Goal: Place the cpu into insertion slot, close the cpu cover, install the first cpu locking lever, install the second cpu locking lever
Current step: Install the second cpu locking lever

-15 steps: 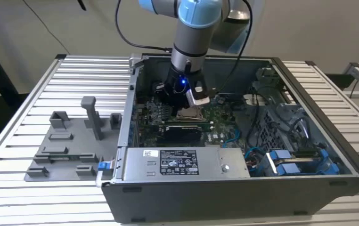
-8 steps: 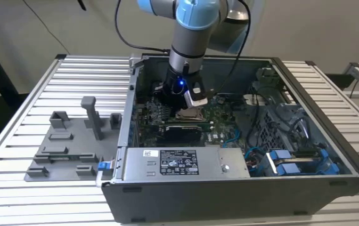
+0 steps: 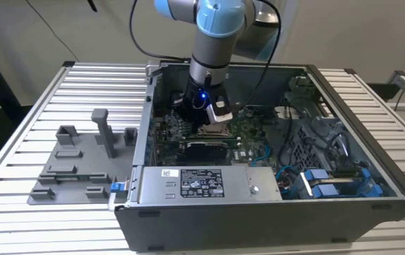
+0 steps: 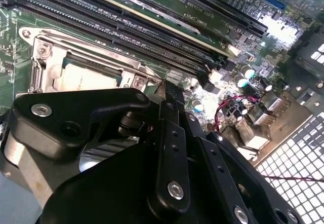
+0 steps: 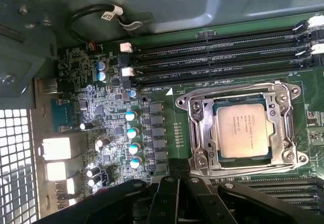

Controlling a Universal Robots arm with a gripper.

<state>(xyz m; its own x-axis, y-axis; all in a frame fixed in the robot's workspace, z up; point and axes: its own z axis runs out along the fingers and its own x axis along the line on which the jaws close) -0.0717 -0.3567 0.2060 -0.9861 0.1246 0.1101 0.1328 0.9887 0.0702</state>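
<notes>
Inside the open computer case [image 3: 344, 175], my arm [image 3: 217, 37] reaches straight down from above, wrist vertical, with my gripper [image 3: 213, 114] low over the green motherboard [image 5: 167, 107] near the middle of the case. In the first wrist view the cpu [image 5: 246, 131] lies flat in the insertion slot [image 5: 202, 155], its pale metal top square to the socket, and the cpu cover [image 5: 200, 117] sits down around it as a silvery frame. The black body of my gripper crowds the near edge of both wrist views, and the fingers are pressed together. In the second wrist view the same black housing cuts off part of the socket. In the exterior view my wrist screens the slot, and the locking levers are too fine to make out.
</notes>
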